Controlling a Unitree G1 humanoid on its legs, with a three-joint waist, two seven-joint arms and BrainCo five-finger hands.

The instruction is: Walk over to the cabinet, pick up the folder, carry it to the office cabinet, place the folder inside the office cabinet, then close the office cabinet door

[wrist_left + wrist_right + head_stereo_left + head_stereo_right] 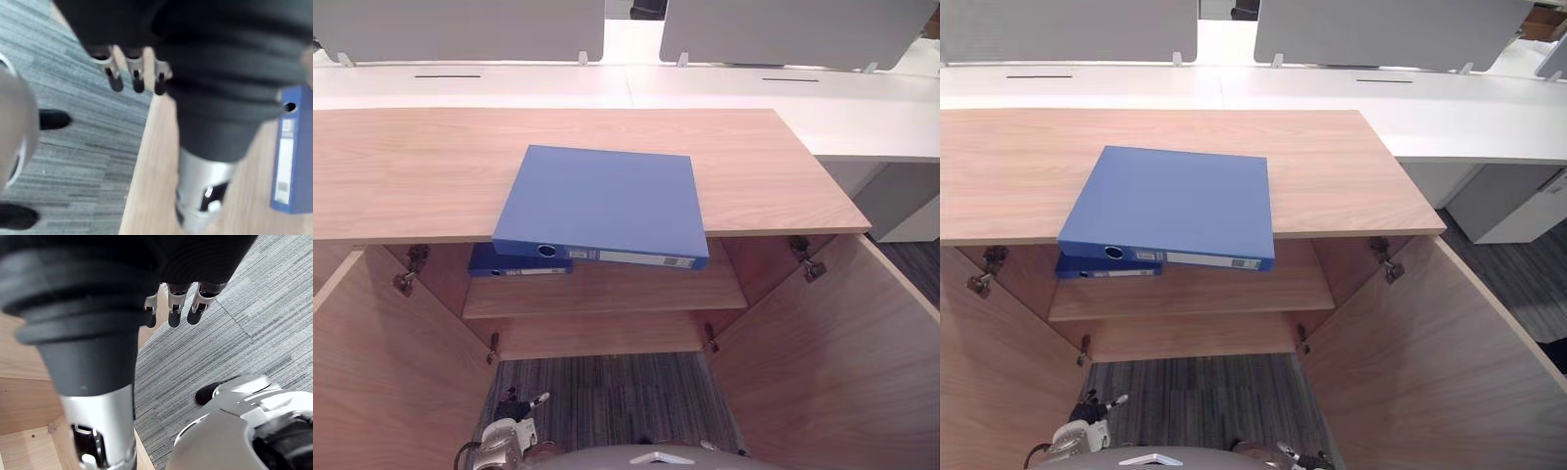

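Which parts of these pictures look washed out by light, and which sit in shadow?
Left eye view: the white desk glares brightest, and the blue folder on the cabinet top is evenly lit. Right eye view: the second folder on the shelf lies in shade.

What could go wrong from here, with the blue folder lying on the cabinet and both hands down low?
1. The blue folder overhangs the front edge of the cabinet top; a hand rising from below might knock it off.
2. A second folder lies on the shelf right under it, so the wrong one could be grasped.
3. The left hand and right hand hang open between the two open doors, which the arms might clip.
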